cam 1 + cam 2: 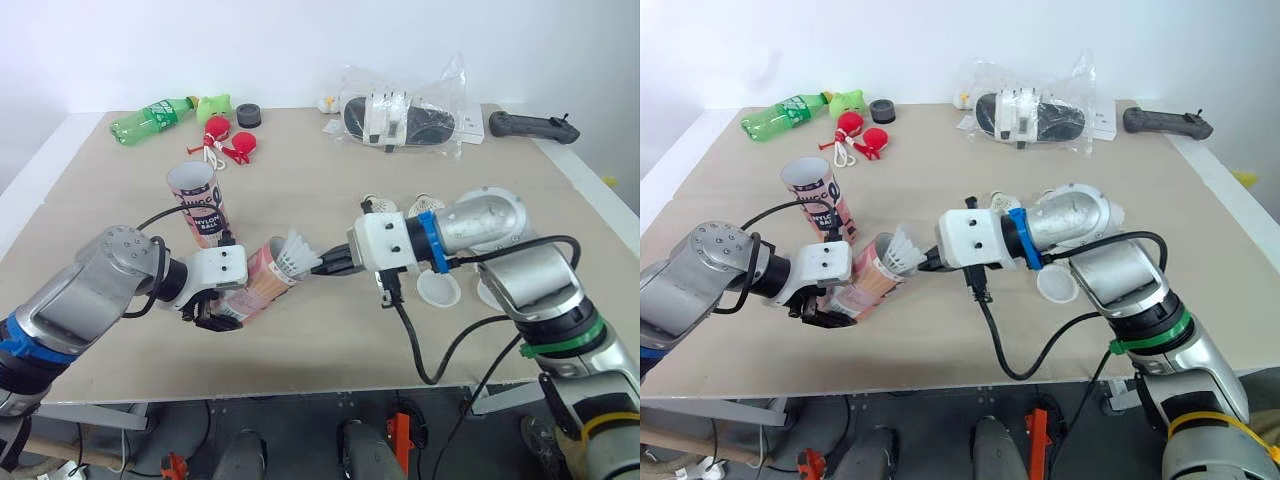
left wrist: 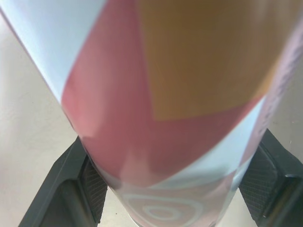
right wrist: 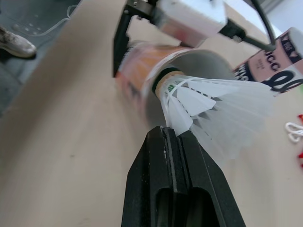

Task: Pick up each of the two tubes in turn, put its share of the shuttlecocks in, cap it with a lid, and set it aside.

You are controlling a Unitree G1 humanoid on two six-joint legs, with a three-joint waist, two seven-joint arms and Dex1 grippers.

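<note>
One shuttlecock (image 1: 293,253) in right gripper (image 1: 321,266), at mouth of tube (image 1: 258,283)

Upright pink-and-white cardboard tube (image 3: 280,60): the pink ground carries dark capitals reading roughly "UCC"; the first letter is uncertain. The larger black characters beneath it are cut off and cannot be read. In the head views the same tube shows print reading roughly "NYLON BALL".

Green plastic bottle (image 1: 150,120): label illegible.

Tilted pink-orange-white cardboard tube (image 2: 165,118): no legible text.

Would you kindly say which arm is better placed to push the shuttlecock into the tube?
Right: the right gripper pinches the shuttlecock at the mouth of the tube, which the left gripper holds.
</note>
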